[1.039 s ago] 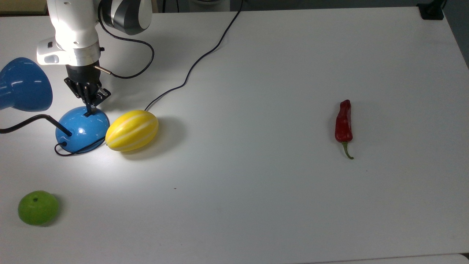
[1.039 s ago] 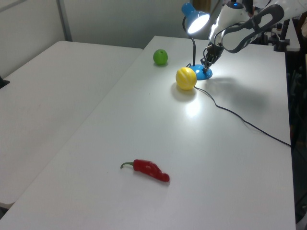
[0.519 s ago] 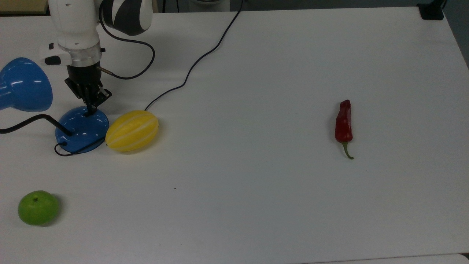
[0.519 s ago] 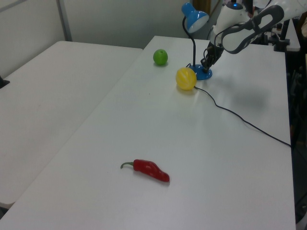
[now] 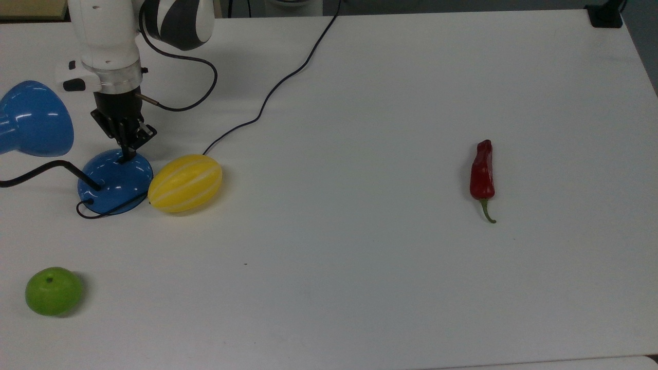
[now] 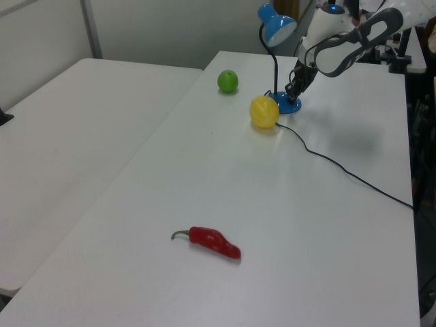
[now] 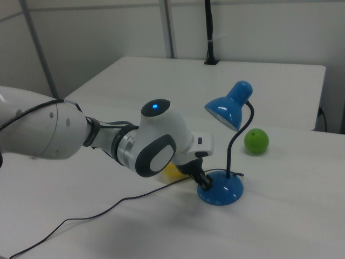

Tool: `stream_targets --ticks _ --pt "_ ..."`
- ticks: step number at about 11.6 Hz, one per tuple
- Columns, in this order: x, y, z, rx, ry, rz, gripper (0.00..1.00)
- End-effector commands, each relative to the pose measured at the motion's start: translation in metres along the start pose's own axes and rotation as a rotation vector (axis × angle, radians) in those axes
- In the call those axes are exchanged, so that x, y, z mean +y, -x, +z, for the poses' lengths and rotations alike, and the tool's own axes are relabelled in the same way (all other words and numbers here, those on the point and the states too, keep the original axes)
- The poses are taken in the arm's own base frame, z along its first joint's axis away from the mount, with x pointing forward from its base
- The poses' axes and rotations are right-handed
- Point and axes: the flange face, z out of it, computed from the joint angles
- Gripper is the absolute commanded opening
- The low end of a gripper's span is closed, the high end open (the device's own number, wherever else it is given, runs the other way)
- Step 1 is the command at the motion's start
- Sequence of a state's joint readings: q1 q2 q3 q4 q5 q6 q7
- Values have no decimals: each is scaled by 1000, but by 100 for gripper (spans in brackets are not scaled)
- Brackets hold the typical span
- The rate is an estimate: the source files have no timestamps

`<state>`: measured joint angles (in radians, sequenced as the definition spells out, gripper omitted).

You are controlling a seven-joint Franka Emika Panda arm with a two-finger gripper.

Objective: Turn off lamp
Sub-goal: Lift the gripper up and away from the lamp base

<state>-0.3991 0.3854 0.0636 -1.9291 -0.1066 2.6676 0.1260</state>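
One change: lamp (image 5: 115, 180) dark since half-second.

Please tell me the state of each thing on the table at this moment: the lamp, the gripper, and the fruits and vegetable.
Blue desk lamp with dome base: upright, unlit.
Black gripper: shut, tip on the base.
Yellow striped melon: on its side, beside the base.
Green round fruit: resting alone, untouched.
Red chili pepper: lying flat, far from the lamp.
Black cord: slack on the white table.

hand (image 7: 206, 184) on lamp (image 7: 222, 190) base, green fruit (image 7: 256, 141) behind
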Motion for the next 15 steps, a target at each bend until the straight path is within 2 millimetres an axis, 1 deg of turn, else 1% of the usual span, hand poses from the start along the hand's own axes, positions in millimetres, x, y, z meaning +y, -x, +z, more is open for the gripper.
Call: stream_targets --ticks 1,3,5,6,7,8,9,10,11,12,13,15 --pt "-2 9 13 -22 11 8 0" --pt "-6 8 7 -45 17 57 0" --pt "-16 10 -6 -94 23 44 0" --pt "-18 9 -17 -104 25 44 0" --pt "-33 11 -27 -132 23 26 0" --pt "-45 10 -40 -142 22 9 0" --pt "-54 11 -49 -159 21 -4 0" --pt "-71 15 -57 -186 20 -33 0" --pt "-90 16 -78 -217 22 -64 0" --pt "-114 21 -99 -269 31 -109 0" --pt "-138 20 -124 -305 35 -150 0" --pt "-163 20 -158 -315 36 -195 0"
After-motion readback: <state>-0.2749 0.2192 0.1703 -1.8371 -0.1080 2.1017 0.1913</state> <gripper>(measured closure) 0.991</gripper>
